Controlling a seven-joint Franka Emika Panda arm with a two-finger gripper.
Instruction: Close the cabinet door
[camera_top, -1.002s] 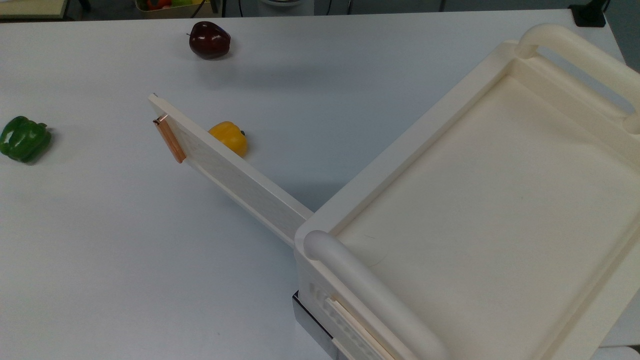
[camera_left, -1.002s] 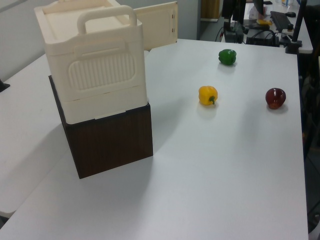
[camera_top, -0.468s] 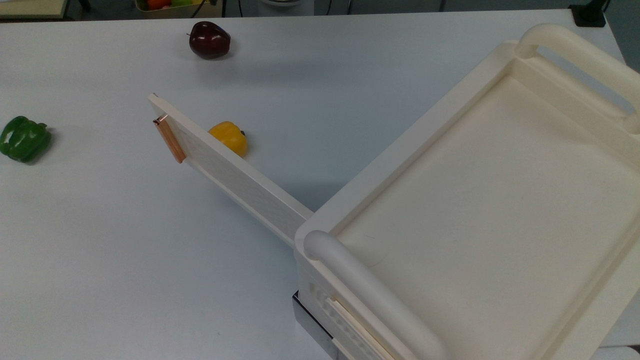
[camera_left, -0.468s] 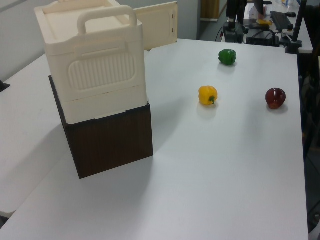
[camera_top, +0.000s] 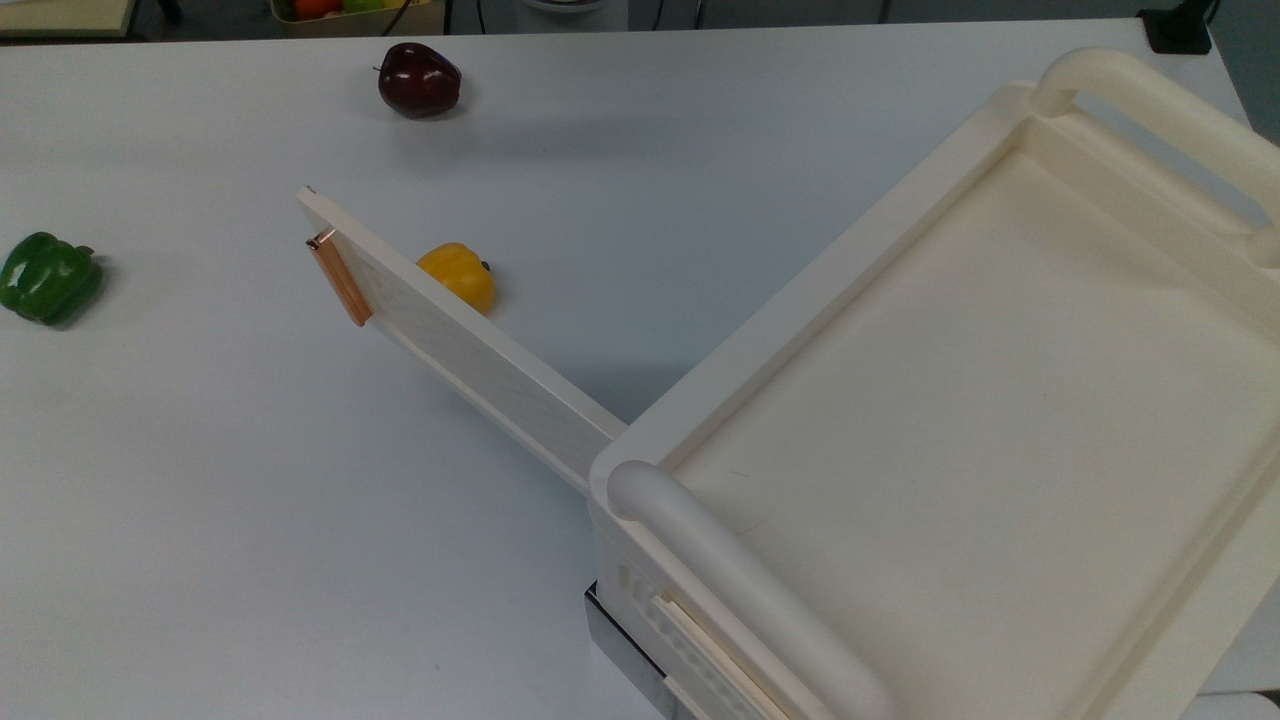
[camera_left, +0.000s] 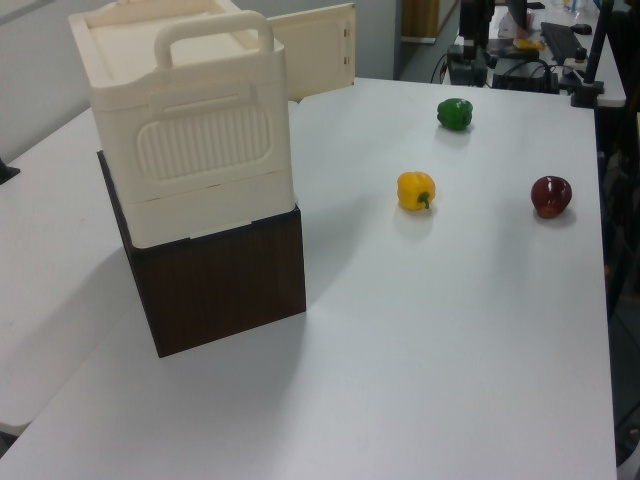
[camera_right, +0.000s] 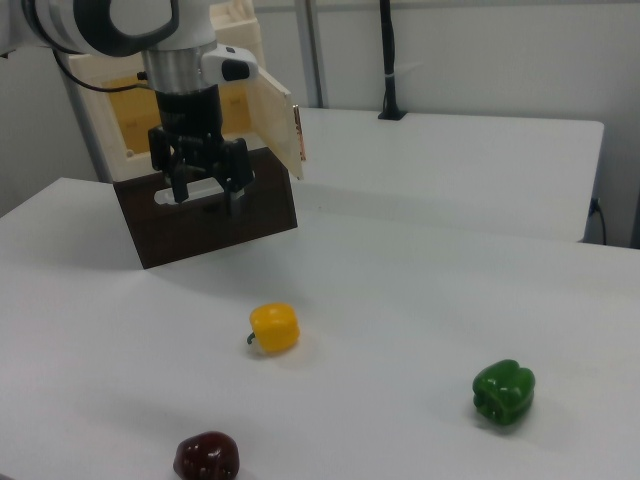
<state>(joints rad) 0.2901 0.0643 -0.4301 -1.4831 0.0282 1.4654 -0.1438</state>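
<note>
White table (camera_top: 250, 500), one cabinet door (camera_top: 470, 355) (ajar), two vegetables

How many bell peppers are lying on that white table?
2. The yellow pepper sits just behind the open cabinet door in the top view; the green pepper lies at the top view's far left. The cabinet could hide others.

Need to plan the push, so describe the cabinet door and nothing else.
The cabinet door is a long, flat, cream-white panel with a faintly speckled face and a small copper-coloured bar handle near its free end. It stands wide open, swung out from the cream cabinet's corner over the white table, hinged at the cabinet end. In the top view the yellow pepper sits just behind it, apart from it. In the right view the tool hangs in front of it; nothing touches the door.
</note>
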